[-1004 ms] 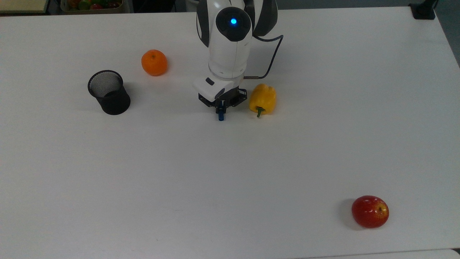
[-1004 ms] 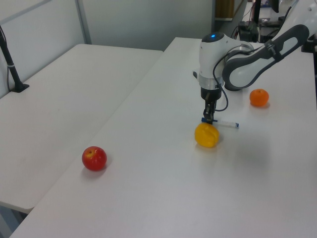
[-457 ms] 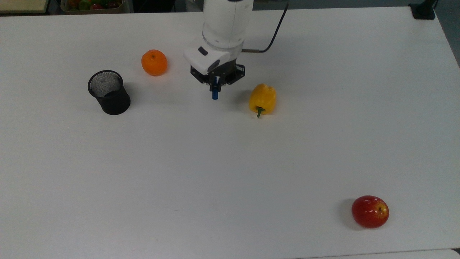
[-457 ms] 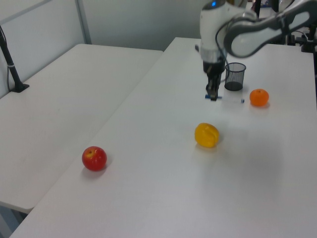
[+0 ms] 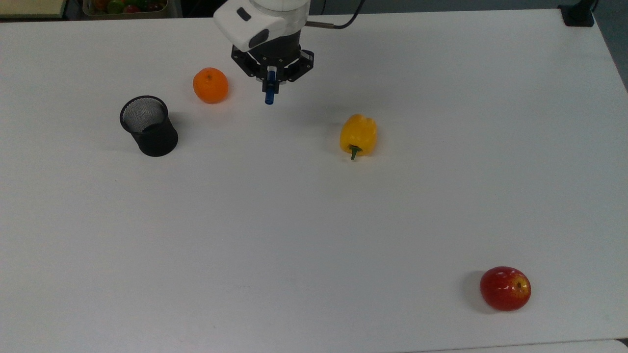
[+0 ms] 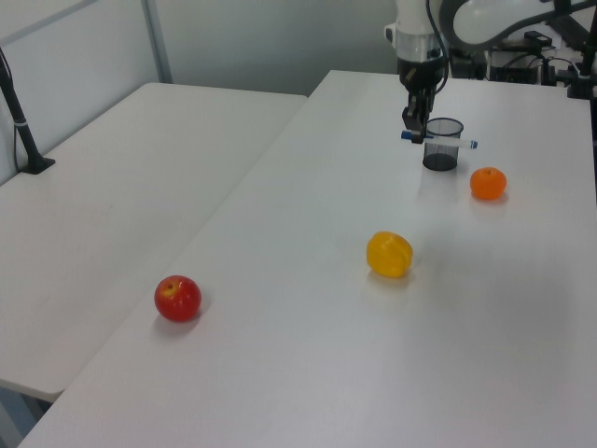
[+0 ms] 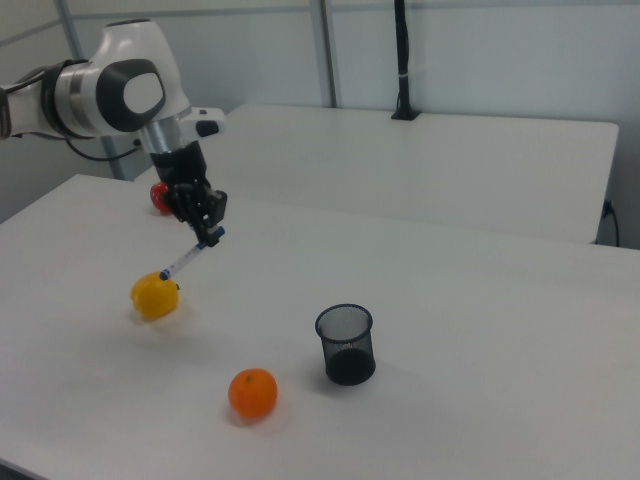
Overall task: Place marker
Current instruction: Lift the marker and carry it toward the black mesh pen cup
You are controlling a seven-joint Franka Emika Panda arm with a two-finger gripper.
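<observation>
On my top view, the cup (image 5: 148, 126) stands on the table (image 5: 314, 220) at the left, the orange (image 5: 210, 85) just right of and behind it. The pepper (image 5: 358, 136) lies well right of the orange. The apple (image 5: 505, 288) sits far off, front right. I see the marker (image 5: 270, 93) above the table, between orange and pepper.

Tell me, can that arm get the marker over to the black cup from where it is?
Probably yes. The fingers hold the marker above the table, and nothing stands between it and the cup; the orange sits beside that path, lower than the marker.
</observation>
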